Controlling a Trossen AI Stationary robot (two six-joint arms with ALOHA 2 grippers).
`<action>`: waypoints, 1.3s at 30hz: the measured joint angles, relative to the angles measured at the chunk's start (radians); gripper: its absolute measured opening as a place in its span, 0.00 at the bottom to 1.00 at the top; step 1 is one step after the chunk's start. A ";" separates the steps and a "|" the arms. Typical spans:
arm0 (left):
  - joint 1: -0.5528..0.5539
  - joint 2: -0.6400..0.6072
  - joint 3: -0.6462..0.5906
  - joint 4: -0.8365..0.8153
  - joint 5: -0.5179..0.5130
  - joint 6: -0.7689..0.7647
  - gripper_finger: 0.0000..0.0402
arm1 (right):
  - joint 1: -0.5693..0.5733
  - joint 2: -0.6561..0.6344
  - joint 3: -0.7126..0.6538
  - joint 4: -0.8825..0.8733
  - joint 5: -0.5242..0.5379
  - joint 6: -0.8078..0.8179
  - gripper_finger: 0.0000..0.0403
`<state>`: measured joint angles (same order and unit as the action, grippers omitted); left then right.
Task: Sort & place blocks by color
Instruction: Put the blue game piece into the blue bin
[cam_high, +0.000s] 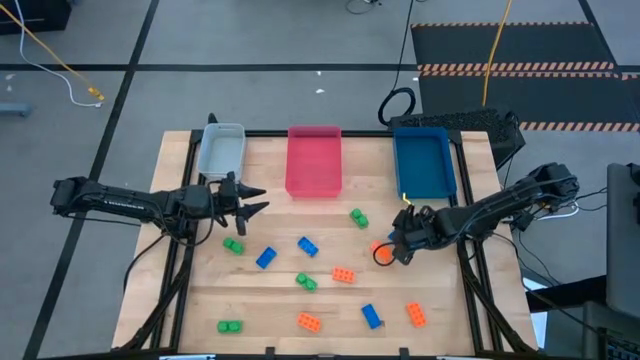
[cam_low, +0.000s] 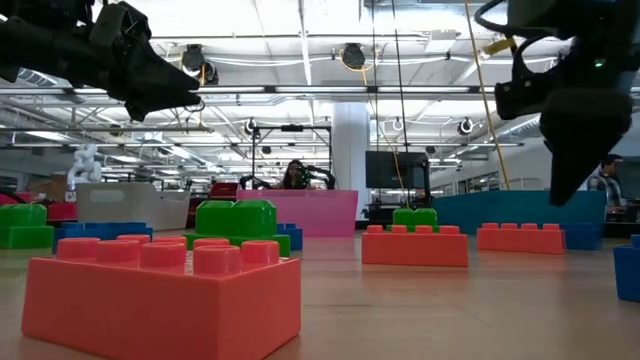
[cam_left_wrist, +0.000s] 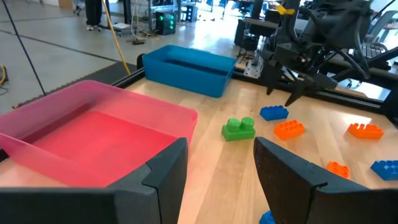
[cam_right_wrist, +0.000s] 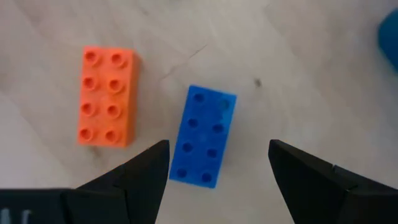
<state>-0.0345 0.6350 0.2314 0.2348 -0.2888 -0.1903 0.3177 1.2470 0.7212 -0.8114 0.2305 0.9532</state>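
Observation:
Several small studded blocks in orange, green and blue lie flat and scattered on the wooden table (cam_high: 330, 300). My right gripper (cam_right_wrist: 217, 168) is open and hovers pointing down over a blue block (cam_right_wrist: 204, 135). Its fingers stand on either side of that block's near end without touching it. An orange block (cam_right_wrist: 107, 96) lies beside it. In the high view this gripper (cam_high: 405, 240) is at the table's right, in front of the blue tray (cam_high: 424, 165). My left gripper (cam_high: 245, 200) is open and raised in front of the grey tray (cam_high: 221, 150).
Grey, pink (cam_high: 314, 160) and blue trays stand in a row along the far edge. Loose blocks lie across the middle and near part of the table, among them a green one (cam_high: 358, 217) and an orange one (cam_high: 343, 275). A dark frame runs along the table's sides.

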 joint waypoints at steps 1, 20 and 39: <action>0.000 0.000 0.000 0.000 0.000 0.001 0.46 | 0.012 0.000 0.000 -0.001 0.000 0.012 0.66; 0.001 0.000 0.000 -0.007 0.000 -0.001 0.46 | 0.077 0.063 -0.053 0.095 0.027 0.083 0.66; 0.000 0.000 0.000 -0.008 0.000 -0.002 0.46 | 0.077 0.060 -0.176 0.190 0.043 0.110 0.62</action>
<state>-0.0343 0.6350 0.2314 0.2272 -0.2890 -0.1920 0.3950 1.3071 0.5449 -0.6212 0.2731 1.0631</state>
